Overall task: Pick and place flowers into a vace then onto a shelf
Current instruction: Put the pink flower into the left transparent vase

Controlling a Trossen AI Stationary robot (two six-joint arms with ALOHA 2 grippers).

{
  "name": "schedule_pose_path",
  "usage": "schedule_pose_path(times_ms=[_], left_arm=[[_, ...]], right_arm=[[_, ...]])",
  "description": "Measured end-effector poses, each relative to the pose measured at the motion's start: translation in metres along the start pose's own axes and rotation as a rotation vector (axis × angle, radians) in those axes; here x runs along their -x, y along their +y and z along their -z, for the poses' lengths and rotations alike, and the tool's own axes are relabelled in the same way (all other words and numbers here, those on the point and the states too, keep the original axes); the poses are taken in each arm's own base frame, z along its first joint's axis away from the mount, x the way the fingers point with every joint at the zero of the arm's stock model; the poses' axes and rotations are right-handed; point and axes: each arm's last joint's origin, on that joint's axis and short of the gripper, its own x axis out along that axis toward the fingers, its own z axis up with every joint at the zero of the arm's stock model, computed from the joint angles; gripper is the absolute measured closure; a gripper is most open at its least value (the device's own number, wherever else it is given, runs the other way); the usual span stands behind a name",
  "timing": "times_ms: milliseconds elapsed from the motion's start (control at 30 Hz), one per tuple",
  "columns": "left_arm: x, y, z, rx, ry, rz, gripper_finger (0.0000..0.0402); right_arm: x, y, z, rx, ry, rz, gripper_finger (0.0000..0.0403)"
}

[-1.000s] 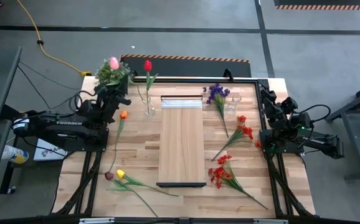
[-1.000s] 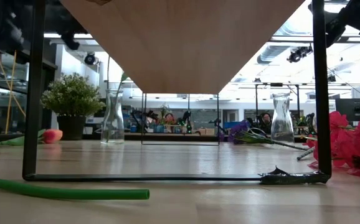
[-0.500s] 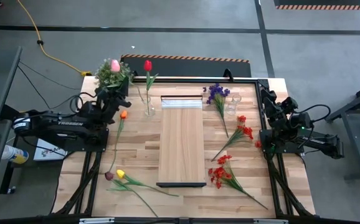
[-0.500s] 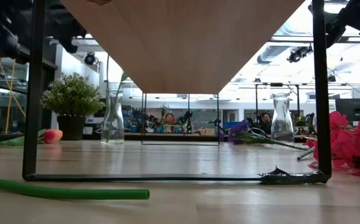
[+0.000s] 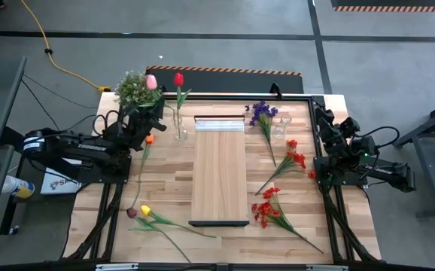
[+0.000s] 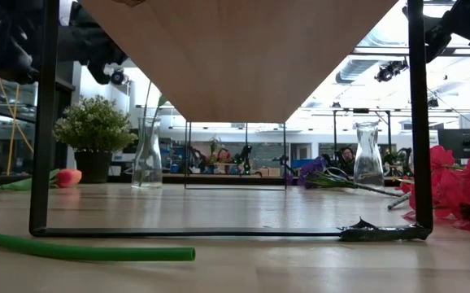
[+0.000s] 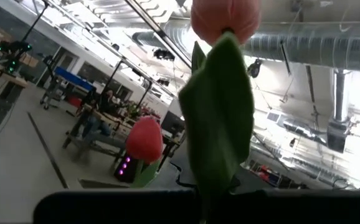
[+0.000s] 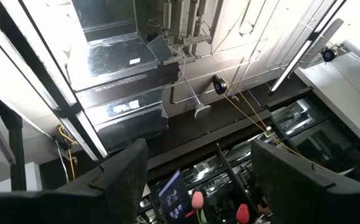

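My left gripper [image 5: 145, 114] is shut on a pink tulip [image 5: 151, 81] held up at the table's far left, between the potted plant and a glass vase [image 5: 180, 132]. The vase stands on the table with a red tulip [image 5: 178, 79] in it. In the left wrist view the pink bloom [image 7: 225, 18] and its leaf [image 7: 217, 124] rise above my gripper [image 7: 203, 210]. Orange [image 5: 149, 139], yellow [image 5: 145, 210] and dark purple [image 5: 132, 213] tulips lie on the table left of the shelf [image 5: 219, 169]. My right gripper [image 8: 198, 186] waits open at the right edge, pointing up. My left gripper holds the pink tulip by its stem below the leaf [image 7: 206, 186]; the leaf and the gripper's own dark body hide the exact place of contact. The fingers slant upward from the table's left. The tulip stands up above them, bloom on top, clear of the table.
A bushy potted plant [image 5: 131, 90] stands at the far left corner. A second glass vase [image 5: 281, 126] stands right of the shelf, with a purple sprig [image 5: 263, 113] and red sprays [image 5: 293, 158] [image 5: 266, 207] lying near it.
My left gripper has moved toward the table's right and a little down, toward the vase with the red tulip. It carries the pink tulip along, still upright. The bloom has shifted a little toward the red tulip, still over the right side of the potted plant.
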Motion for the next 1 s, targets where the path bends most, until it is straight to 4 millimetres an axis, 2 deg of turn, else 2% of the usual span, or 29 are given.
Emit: schedule_pose_path(times_ms=[133, 333, 633, 1000], left_arm=[[-0.001, 0.001, 0.006, 0.007, 0.032, -0.004, 0.0366], [-0.001, 0.003, 0.014, 0.02, 0.068, -0.015, 0.0328], [0.0, 0.006, 0.026, 0.036, 0.165, -0.05, 0.0321], [0.0, 0.007, 0.028, 0.048, 0.178, -0.063, 0.0319]], right_arm=[[0.0, 0.0, 0.0, 0.0, 0.0, 0.0, 0.0132], [0.0, 0.0, 0.0, -0.001, 0.0, 0.0, 0.013], [0.0, 0.0, 0.0, -0.003, 0.007, -0.014, 0.0131], [0.0, 0.001, 0.0, -0.003, 0.017, -0.035, 0.0131]])
